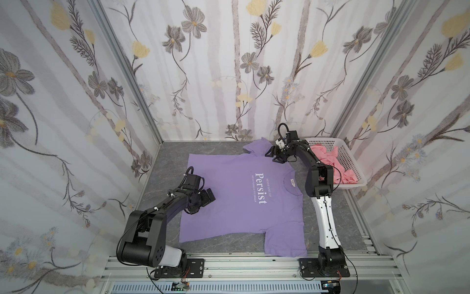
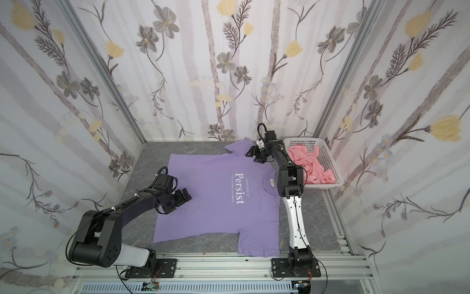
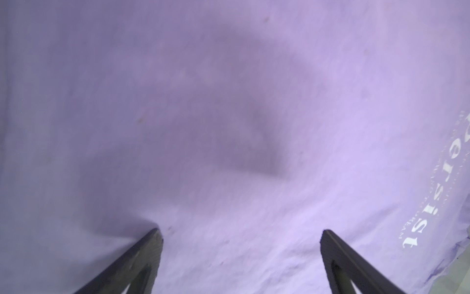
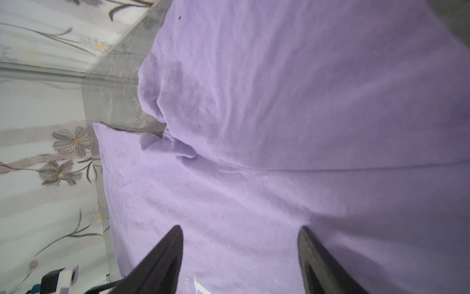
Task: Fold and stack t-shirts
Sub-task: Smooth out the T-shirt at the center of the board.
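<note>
The left pincer [image 1: 207, 197] is wide open and holds nothing. In the left wrist view its two black fingers [image 3: 150, 252] point down at plain purple cloth, and one fingertip seems to push a small dent into it. This pincer [image 2: 184, 197] sits low over the bottom half of the purple t-shirt [image 1: 236, 203], near its hem. Behind it the left arm [image 1: 162, 208] slopes down to a big black elbow at the near left, then bends back to its base on the metal rail. The right pincer [image 1: 273, 155] is open too, with only flat cloth showing between its fingers [image 4: 165, 254]. It hangs over the shoulder of the shirt, just beside the far sleeve [image 1: 256, 147]. The right arm [image 1: 325, 219] stands up tall from its base at the near right, bends at the elbow beside the basket [image 1: 348, 157], and reaches away and across to the shirt. The purple t-shirt lies spread flat on the grey table [image 1: 173, 157], white letters [image 1: 262, 188] facing up, between the two arms. The pink t-shirt [image 1: 330, 163] lies bunched up in the white basket in the far right corner.
</note>
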Robot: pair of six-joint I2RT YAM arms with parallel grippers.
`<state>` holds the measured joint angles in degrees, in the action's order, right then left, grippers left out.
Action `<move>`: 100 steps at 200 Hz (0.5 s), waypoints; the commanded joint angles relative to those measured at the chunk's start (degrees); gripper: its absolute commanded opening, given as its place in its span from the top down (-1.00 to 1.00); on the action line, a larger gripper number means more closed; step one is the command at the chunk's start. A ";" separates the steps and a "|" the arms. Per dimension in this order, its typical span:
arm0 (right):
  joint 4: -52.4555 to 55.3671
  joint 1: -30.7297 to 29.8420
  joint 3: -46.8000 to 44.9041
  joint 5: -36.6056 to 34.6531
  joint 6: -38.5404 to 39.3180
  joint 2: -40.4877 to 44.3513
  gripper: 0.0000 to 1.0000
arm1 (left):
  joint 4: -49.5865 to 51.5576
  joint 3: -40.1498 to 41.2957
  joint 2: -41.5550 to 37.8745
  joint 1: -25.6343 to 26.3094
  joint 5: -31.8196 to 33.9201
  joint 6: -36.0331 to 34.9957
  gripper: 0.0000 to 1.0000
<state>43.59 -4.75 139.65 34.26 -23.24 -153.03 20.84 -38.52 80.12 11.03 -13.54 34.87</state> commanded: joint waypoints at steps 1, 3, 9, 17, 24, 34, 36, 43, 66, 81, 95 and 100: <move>1.79 0.77 1.30 -3.26 -1.84 -0.73 -0.41 | 3.33 3.47 -3.69 -0.04 -0.40 1.87 -1.00; 1.83 0.86 1.38 -3.31 -1.99 -0.70 -0.41 | 3.26 3.88 -4.30 -0.04 -0.38 2.04 -1.00; 1.92 1.05 1.62 -3.49 -2.07 -0.78 -0.41 | 3.58 5.03 -5.94 -0.04 -0.23 2.29 -1.00; 1.86 1.28 1.80 -3.47 -2.26 -0.95 -0.41 | 4.01 6.21 -7.70 -0.04 0.51 2.18 -1.00; 1.77 1.33 2.12 -2.88 -2.20 -1.04 -0.42 | 4.90 6.60 -10.59 -0.04 1.51 1.84 -1.00; 1.77 1.26 2.99 -1.56 -1.83 -1.22 -0.42 | 6.16 5.98 -13.11 -0.04 2.66 1.29 -1.00; 1.76 1.24 3.17 -1.28 -1.79 -1.22 -0.42 | 6.34 5.62 -13.40 -0.04 2.76 1.11 -1.00; 1.75 1.16 3.98 -0.36 -1.49 -1.26 -0.42 | 6.81 4.47 -14.74 -0.04 3.03 0.62 -1.00; 1.64 0.97 6.04 3.10 -0.41 -0.47 -0.42 | 7.42 -1.20 -16.04 -0.04 3.34 -0.31 -1.00; 1.81 0.97 5.77 2.81 1.01 2.10 -0.43 | 6.50 -4.20 -15.88 -0.04 2.92 -0.91 -1.00; 1.84 1.06 5.38 2.71 2.53 4.60 -0.43 | 4.66 -5.61 -15.12 -0.04 2.23 -1.85 -1.00; 1.93 1.06 5.28 2.95 2.80 5.42 -0.44 | 4.06 -5.99 -14.50 -0.04 2.20 -2.22 -1.00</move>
<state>45.84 -3.70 144.97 34.54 -22.85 -152.22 26.85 -42.48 64.45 11.03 -11.57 34.61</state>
